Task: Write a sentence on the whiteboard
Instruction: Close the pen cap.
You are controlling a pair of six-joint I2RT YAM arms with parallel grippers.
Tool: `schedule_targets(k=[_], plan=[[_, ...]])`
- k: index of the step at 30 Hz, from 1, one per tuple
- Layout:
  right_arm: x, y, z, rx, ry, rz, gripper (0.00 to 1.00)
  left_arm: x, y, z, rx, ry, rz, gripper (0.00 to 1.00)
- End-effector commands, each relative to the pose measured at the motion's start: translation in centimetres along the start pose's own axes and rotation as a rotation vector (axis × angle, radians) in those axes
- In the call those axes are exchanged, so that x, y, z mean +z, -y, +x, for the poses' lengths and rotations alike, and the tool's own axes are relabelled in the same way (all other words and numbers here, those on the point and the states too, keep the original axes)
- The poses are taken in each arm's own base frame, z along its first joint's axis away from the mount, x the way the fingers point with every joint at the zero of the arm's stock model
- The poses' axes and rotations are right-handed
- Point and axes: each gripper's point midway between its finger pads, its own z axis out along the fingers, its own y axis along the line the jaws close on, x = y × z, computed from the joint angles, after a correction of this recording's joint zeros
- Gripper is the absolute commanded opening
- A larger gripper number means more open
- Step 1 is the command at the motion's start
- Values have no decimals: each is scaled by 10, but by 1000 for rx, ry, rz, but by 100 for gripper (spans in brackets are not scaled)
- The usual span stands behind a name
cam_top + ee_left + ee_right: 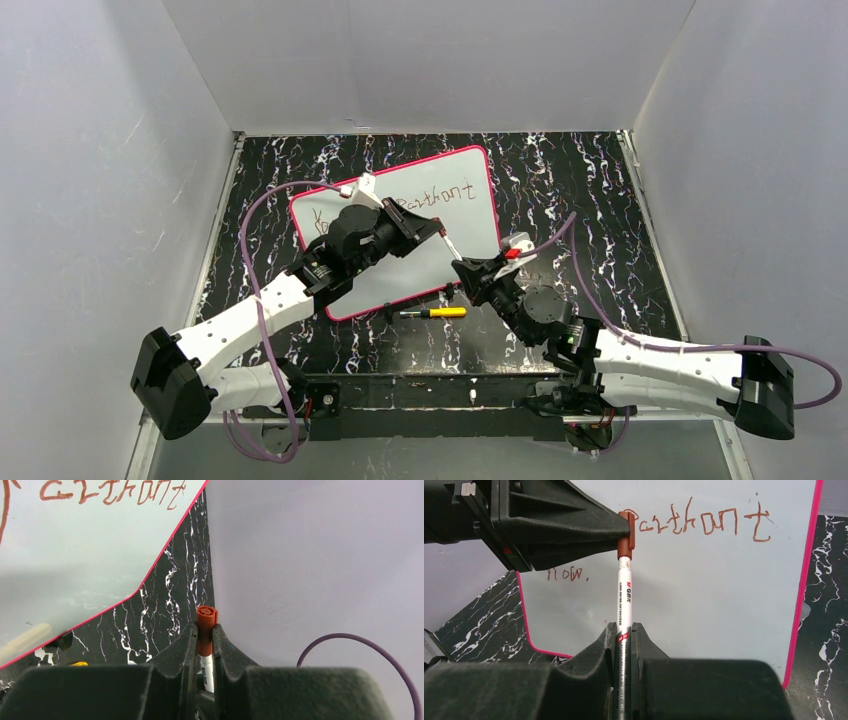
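The whiteboard (470,215) lies tilted on the black marbled table, pink-rimmed. The sentence (435,197) runs along its far edge in reddish-brown letters (704,522), with a small word "now." (568,574) lower left. A white marker (624,595) spans between both grippers above the board. My left gripper (206,630) is shut on its reddish-brown cap (206,617). My right gripper (625,630) is shut on the marker's barrel. In the top view the left gripper (437,231) and right gripper (462,266) nearly meet over the board's near right part.
A yellow-and-black marker (435,312) lies on the table just in front of the board's near edge. Purple cables (270,200) loop from both arms. Grey walls enclose the table on three sides.
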Motion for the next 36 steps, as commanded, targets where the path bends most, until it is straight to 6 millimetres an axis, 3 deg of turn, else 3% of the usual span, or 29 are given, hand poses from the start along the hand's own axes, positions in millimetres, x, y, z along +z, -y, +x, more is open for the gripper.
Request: schedule_targets(k=[1, 6, 14, 22, 36], plan=[[9, -12, -52, 53, 142, -3, 1, -6, 1, 8, 5, -18, 14, 0], [13, -14, -55, 54, 153, 1, 1, -6, 2, 10, 5, -19, 17, 0], [24, 2, -61, 61, 189, 135, 1, -8, 3, 18, -2, -22, 39, 0], [37, -6, -68, 26, 227, 132, 1, -11, 11, 25, 16, -40, 82, 0], [53, 2, -82, 15, 275, 156, 1, -21, 23, 49, 47, -101, 161, 0]])
